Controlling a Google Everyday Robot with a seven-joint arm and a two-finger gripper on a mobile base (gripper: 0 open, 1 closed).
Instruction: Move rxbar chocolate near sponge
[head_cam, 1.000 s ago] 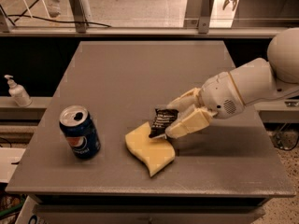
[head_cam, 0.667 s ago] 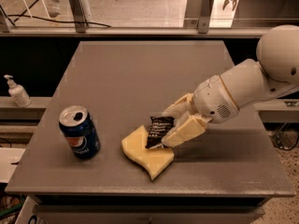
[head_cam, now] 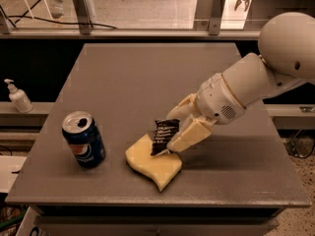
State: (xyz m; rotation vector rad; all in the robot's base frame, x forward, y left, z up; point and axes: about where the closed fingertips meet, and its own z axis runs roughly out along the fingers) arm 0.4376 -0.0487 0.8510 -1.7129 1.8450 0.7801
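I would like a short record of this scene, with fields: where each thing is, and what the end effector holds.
end effector: above the table's front middle, letting go of the bar
bar: tilted at the sponge's rear edge; whether they touch cannot be told
sponge: flat on the table, near the front edge
can: upright, left of the sponge, apart from it
table: grey top
task state: bar at the sponge, being released

Soda can (head_cam: pixel 83 139) left of sponge (head_cam: pixel 153 166); rxbar chocolate (head_cam: pixel 163 136) over sponge's rear edge, in opening end effector (head_cam: pixel 171 132) reaching from right.
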